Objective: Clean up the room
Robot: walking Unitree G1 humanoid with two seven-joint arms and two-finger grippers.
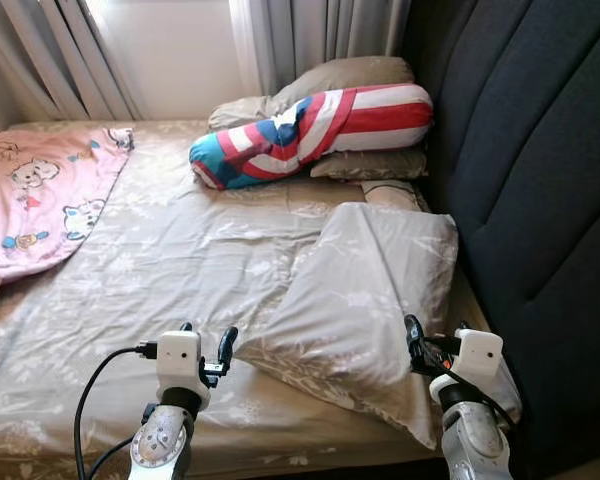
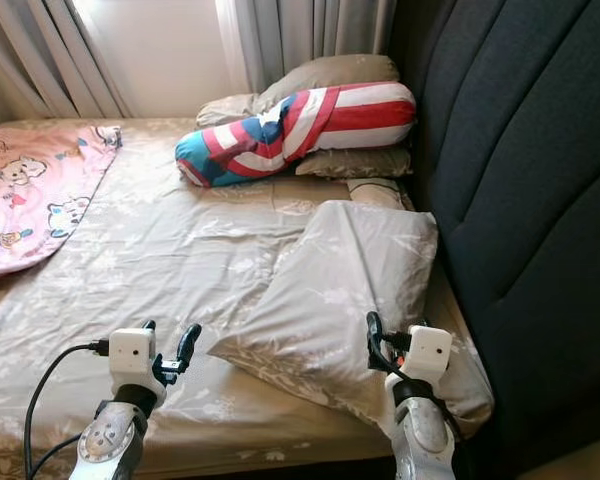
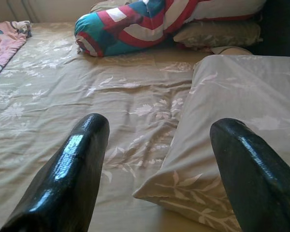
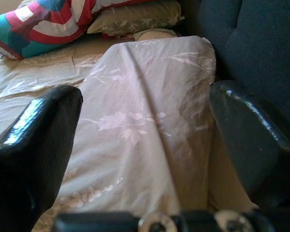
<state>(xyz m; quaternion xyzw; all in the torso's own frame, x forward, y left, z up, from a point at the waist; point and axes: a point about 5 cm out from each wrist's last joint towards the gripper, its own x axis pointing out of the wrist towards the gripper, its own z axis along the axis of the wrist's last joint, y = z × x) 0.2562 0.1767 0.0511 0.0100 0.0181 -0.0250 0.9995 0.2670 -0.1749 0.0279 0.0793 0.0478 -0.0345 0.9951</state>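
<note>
A beige floral pillow [image 1: 360,290] lies askew on the bed's front right, one corner toward the bed's front edge. My left gripper [image 1: 206,338] hovers open just left of that corner, nothing between its fingers [image 3: 72,169]. My right gripper [image 1: 435,340] stands open over the pillow's right end, close to the dark headboard; its fingers [image 4: 34,145] straddle the pillow [image 4: 145,125] without gripping it. A red, white and blue striped cushion [image 1: 310,130] rests at the head of the bed on two beige pillows [image 1: 370,165]. A pink cartoon blanket [image 1: 40,195] is spread on the far left.
The bed sheet [image 1: 180,250] is beige with a leaf print and wrinkled. A padded dark blue headboard [image 1: 540,200] rises along the right side. Grey curtains [image 1: 310,35] hang behind the bed. A black cable [image 1: 90,390] loops from my left wrist.
</note>
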